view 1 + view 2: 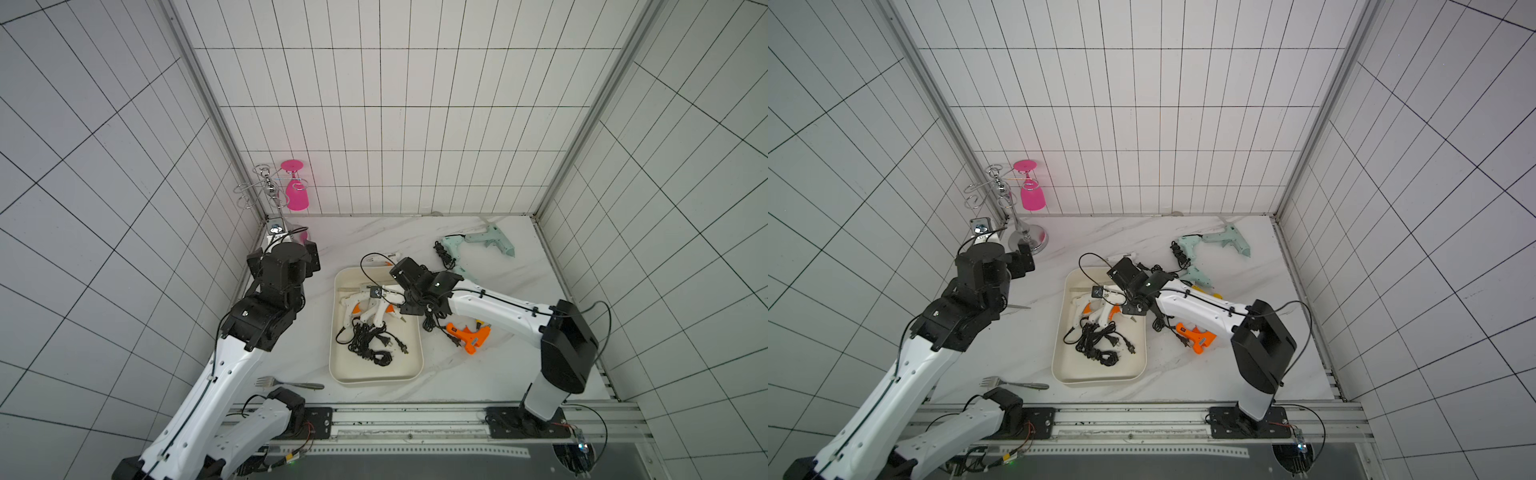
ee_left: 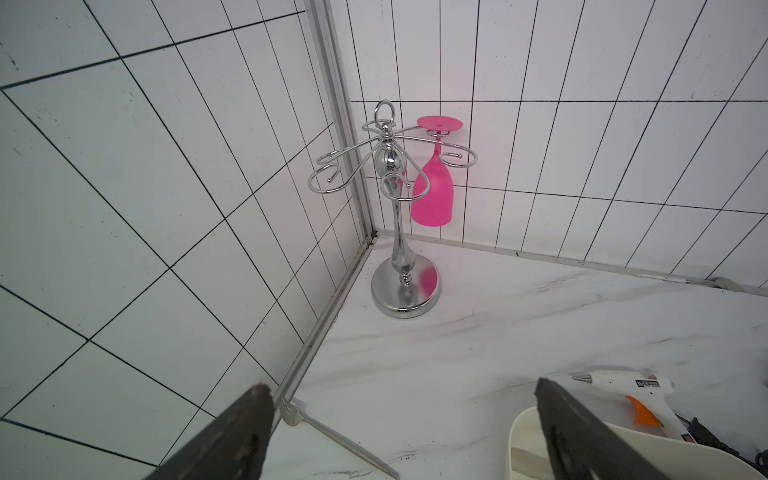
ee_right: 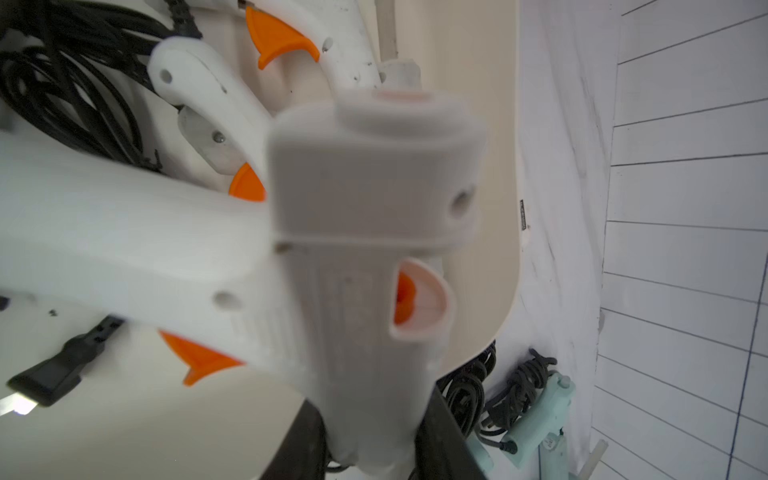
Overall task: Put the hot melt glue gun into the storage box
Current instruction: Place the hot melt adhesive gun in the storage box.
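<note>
Smooth cream box [image 1: 376, 380], rounded corners, holding white guns [image 1: 345, 305] and tangled black cords [image 1: 370, 345], right gripper [image 3: 374, 440] clamped on white glue gun [image 3: 353, 249] over the box, left gripper [image 2: 395, 411] spread wide, empty

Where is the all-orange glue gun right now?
In both top views the orange glue gun lies on the table just right of the storage box, outside it, beside the right arm.

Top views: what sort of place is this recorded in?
Probably a purpose-built robot test cell: white tiled walls on three sides, a marble-look tabletop, and two robot arms mounted on a front rail.
</note>
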You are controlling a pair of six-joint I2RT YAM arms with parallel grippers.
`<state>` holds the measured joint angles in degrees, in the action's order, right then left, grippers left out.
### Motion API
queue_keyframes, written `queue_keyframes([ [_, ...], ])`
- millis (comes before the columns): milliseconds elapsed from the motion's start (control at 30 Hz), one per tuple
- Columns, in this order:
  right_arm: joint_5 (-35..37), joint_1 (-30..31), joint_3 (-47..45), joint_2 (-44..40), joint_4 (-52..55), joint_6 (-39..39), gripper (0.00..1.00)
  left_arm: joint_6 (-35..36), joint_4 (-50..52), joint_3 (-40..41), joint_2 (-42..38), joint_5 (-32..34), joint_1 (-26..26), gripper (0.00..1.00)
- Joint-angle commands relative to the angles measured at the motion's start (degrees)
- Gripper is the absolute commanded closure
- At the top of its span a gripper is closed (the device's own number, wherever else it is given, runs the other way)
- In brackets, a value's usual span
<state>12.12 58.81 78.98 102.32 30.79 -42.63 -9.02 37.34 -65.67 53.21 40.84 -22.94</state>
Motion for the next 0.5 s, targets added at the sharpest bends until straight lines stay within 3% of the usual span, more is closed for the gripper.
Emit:
queue_keyframes([
  [0, 4.6, 1.5, 6.1, 4.4, 1.3, -4.2, 0.82, 1.0, -1.2, 1.5, -0.4, -1.2, 0.6, 0.01],
  [167, 4.2, 2.6, 13.4, 12.8, 0.1, -6.0, 0.80, 0.1, -1.4, 3.5, -1.6, -2.8, 1.6, 0.01],
  [300, 7.8, 3.2, 18.2, 18.7, -0.6, -4.8, 0.75, -0.6, -1.2, 4.6, -3.1, -4.1, 2.5, 0.01],
  [433, 8.5, 3.8, 18.9, 19.8, -1.1, -3.2, 0.42, -1.3, -1.3, 6.0, -4.0, -5.5, 2.7, 0.01],
  [467, 8.7, 3.9, 19.2, 19.9, -1.1, -2.5, 0.39, -1.5, -1.3, 6.1, -3.9, -5.6, 2.8, 0.01],
])
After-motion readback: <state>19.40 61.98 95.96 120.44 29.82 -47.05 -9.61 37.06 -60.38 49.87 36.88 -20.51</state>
